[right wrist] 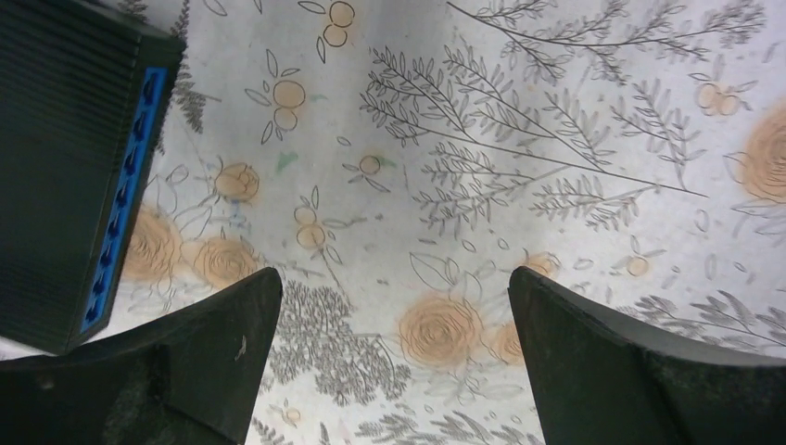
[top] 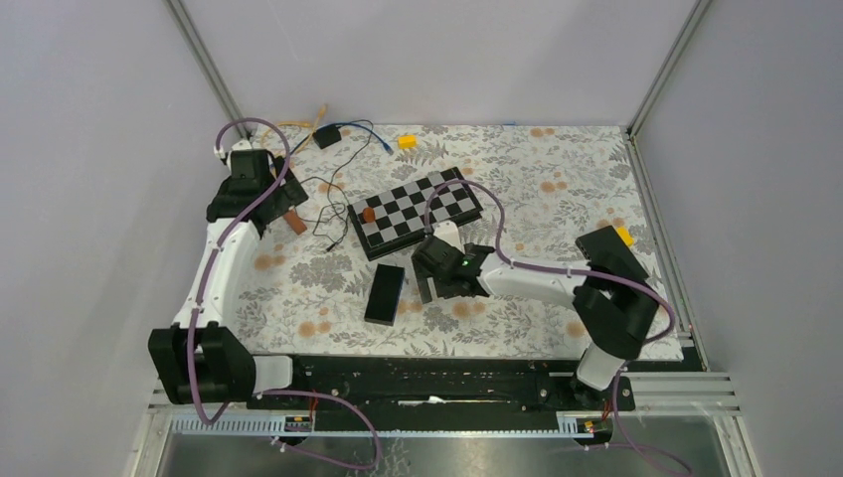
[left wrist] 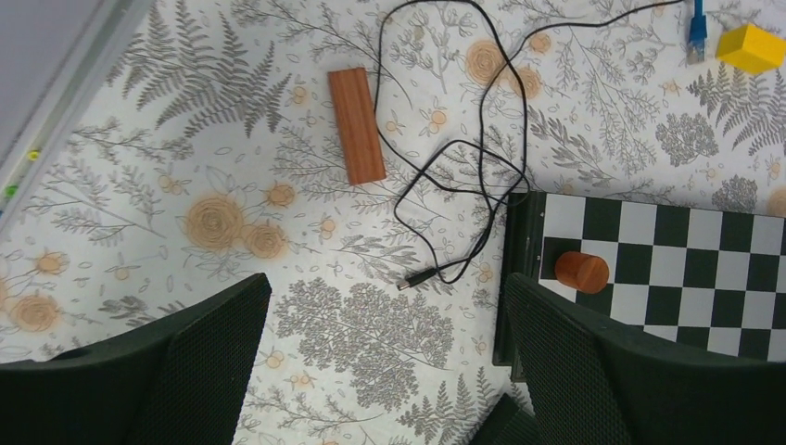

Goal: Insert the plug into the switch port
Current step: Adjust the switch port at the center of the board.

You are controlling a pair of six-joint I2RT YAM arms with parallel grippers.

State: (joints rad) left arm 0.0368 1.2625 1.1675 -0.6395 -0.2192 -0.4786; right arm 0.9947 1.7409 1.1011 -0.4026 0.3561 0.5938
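Partly cropped: switch [right wrist: 65, 167] at frame edge; blue plug [left wrist: 697, 28] small, indistinct

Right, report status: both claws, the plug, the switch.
Left claw open, empty, over black cable. Right claw open, empty, beside switch. Blue plug lying by yellow block, not inserted.

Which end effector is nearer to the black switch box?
Right. The right end effector hovers just beside the switch box; the left end effector is far off, over the cable.
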